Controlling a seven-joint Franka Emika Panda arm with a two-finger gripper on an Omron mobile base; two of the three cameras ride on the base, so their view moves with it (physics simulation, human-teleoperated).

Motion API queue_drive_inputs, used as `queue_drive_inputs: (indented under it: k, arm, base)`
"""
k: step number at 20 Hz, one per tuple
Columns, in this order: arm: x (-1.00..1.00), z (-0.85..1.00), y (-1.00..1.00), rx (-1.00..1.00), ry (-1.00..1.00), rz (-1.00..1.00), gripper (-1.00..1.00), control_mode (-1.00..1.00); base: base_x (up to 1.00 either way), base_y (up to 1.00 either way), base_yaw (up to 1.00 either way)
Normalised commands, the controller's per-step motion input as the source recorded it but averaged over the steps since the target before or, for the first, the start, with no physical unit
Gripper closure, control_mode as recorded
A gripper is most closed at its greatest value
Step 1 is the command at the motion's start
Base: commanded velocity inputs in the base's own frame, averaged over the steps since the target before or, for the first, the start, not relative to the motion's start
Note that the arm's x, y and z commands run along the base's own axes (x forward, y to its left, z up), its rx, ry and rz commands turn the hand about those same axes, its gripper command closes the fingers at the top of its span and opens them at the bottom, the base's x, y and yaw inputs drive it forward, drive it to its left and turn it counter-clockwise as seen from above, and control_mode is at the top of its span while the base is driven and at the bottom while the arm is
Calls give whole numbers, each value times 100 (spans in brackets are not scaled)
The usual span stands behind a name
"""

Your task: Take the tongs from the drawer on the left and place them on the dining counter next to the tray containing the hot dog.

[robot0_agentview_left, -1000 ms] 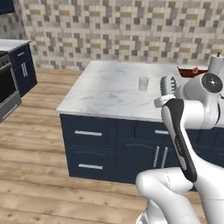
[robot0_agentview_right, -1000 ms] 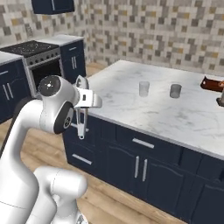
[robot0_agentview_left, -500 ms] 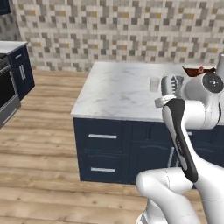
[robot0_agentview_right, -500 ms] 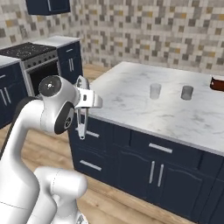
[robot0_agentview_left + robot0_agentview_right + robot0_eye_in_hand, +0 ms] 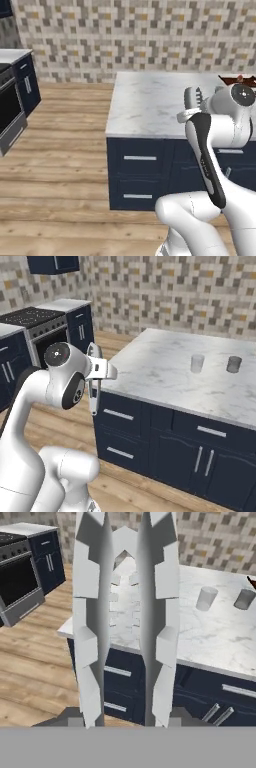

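Note:
My gripper (image 5: 95,370) is shut on the tongs (image 5: 93,398), which stand upright in front of the dining counter's (image 5: 160,373) left corner. The tongs (image 5: 97,612) show as two long grey arms rising close before the hand camera, hiding the fingertips. From the left base, the tongs' (image 5: 192,97) upper end pokes up beside the wrist. The tray (image 5: 238,80) lies at the far right of the dining counter (image 5: 150,100), half hidden by the arm; I cannot make out the hot dog. The drawer (image 5: 119,414) in the island's left front is shut.
Two small cups (image 5: 197,362) (image 5: 233,364) stand on the marble top. A stove (image 5: 35,323) with navy cabinets is to the left. A wooden floor (image 5: 55,150) stretches between the stove and the island.
The island has slid to the right in both base views, so the base has moved. The tray has left the right base view. The grip on the tongs is unchanged.

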Motion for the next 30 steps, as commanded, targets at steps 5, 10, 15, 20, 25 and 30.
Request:
queue_drive_inputs:
  k: [5, 10, 15, 20, 25, 30]
  arm:
    - [0, 0, 0, 0, 0, 0, 100, 100]
    - [0, 0, 0, 0, 0, 0, 100, 100]
    - [0, 0, 0, 0, 0, 0, 100, 100]
    - [0, 0, 0, 0, 0, 0, 100, 100]
    - [0, 0, 0, 0, 0, 0, 100, 100]
    - [0, 0, 0, 0, 0, 0, 100, 100]
  base:
    - [11, 64, -14]
    - [9, 64, -15]
    - [12, 69, -15]
    - [21, 67, -15]
    - [28, 63, -13]
    - [36, 60, -11]
